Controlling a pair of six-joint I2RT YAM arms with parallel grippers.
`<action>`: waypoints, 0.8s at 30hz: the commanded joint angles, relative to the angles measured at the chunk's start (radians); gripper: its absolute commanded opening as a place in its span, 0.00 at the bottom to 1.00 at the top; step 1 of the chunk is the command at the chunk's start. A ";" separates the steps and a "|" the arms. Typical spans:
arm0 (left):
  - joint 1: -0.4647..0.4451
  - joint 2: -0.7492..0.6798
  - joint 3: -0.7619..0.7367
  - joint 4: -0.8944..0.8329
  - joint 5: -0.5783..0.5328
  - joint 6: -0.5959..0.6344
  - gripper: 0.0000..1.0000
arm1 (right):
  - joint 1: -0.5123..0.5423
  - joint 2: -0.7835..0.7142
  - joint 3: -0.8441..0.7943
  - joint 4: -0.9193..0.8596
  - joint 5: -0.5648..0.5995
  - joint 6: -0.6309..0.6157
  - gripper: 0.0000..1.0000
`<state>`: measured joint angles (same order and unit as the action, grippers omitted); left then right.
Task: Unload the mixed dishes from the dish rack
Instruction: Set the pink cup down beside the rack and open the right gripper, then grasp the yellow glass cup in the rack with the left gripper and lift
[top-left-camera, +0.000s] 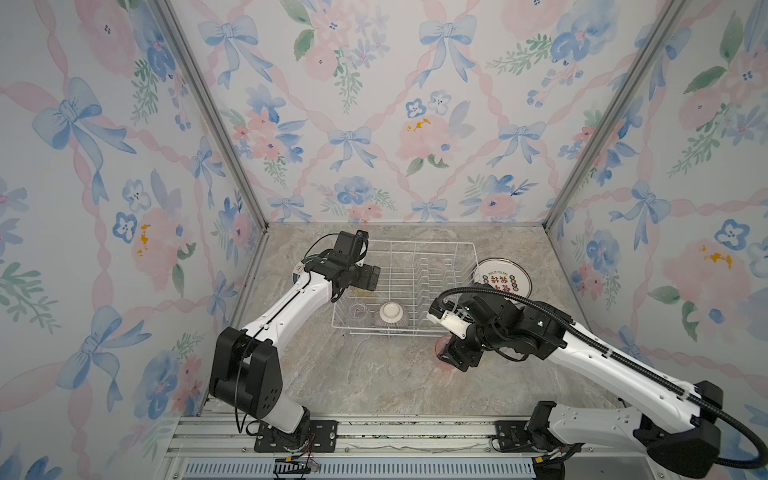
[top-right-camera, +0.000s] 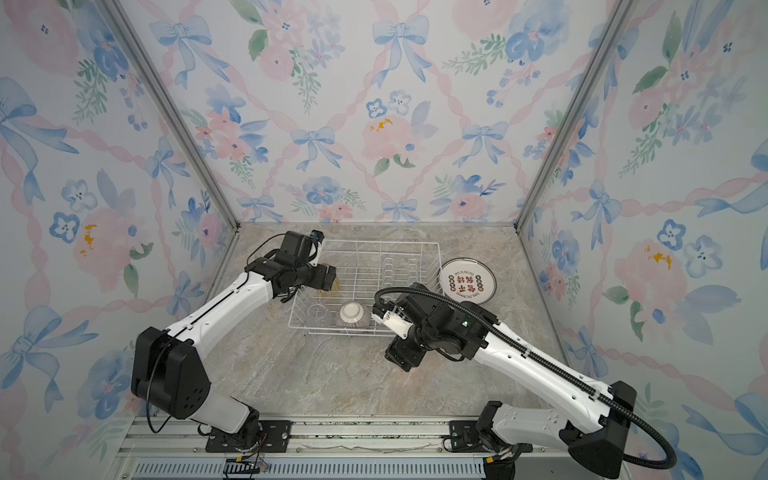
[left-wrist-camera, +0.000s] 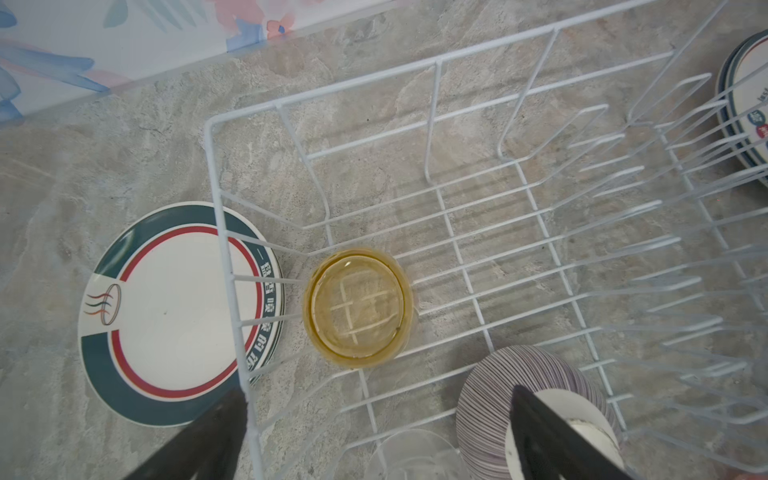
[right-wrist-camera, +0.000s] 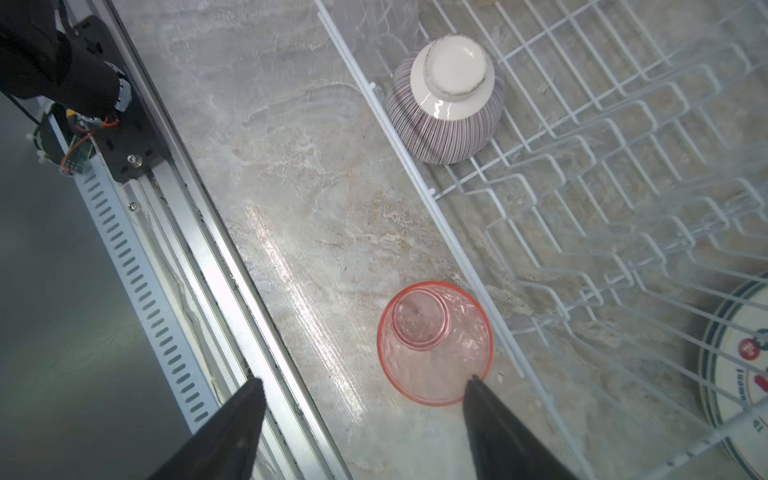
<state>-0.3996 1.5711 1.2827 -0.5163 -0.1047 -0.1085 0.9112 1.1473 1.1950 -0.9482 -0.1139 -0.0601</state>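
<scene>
Hovering over the left end of the large white wire dish rack (top-left-camera: 415, 266), the left end effector (left-wrist-camera: 376, 395) has its two black fingers spread wide and grips nothing. In the left wrist view one finger shows in front of the rack's rim wire and the other in front of the small ribbed purplish bowl (right-wrist-camera: 444, 99), which sits upside down on the rack floor by the near wall. A round yellow translucent tumbler (left-wrist-camera: 358, 307) stands on the rack floor ahead of those fingers, apart from both, and a clear tumbler (top-left-camera: 359, 313) stands just beside the bowl

The right end effector (right-wrist-camera: 365, 381) is well above the marble-patterned worktop (top-left-camera: 374, 374) in front of the rack, its jaws well parted with nothing between them. One fingertip overlaps the rim of the pink translucent tumbler (right-wrist-camera: 434, 343) in the right wrist view; whether it touches cannot be told. That tumbler rests on the worktop just outside the rack's near wall

Round green-rimmed white plates (left-wrist-camera: 174, 316) lie on the worktop left of the rack, and round red-lettered white plates (top-left-camera: 501, 279) lie to its right
</scene>
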 joint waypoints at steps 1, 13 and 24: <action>0.005 0.057 0.056 -0.024 0.012 -0.013 0.98 | -0.026 -0.032 0.017 0.066 -0.033 0.002 0.78; 0.034 0.199 0.124 -0.035 0.011 -0.005 0.98 | -0.109 -0.065 -0.028 0.139 -0.053 -0.004 0.78; 0.046 0.320 0.186 -0.050 0.050 0.003 0.98 | -0.170 -0.080 -0.063 0.177 -0.081 0.006 0.78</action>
<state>-0.3595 1.8629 1.4445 -0.5404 -0.0795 -0.1081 0.7544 1.0855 1.1511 -0.7956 -0.1780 -0.0605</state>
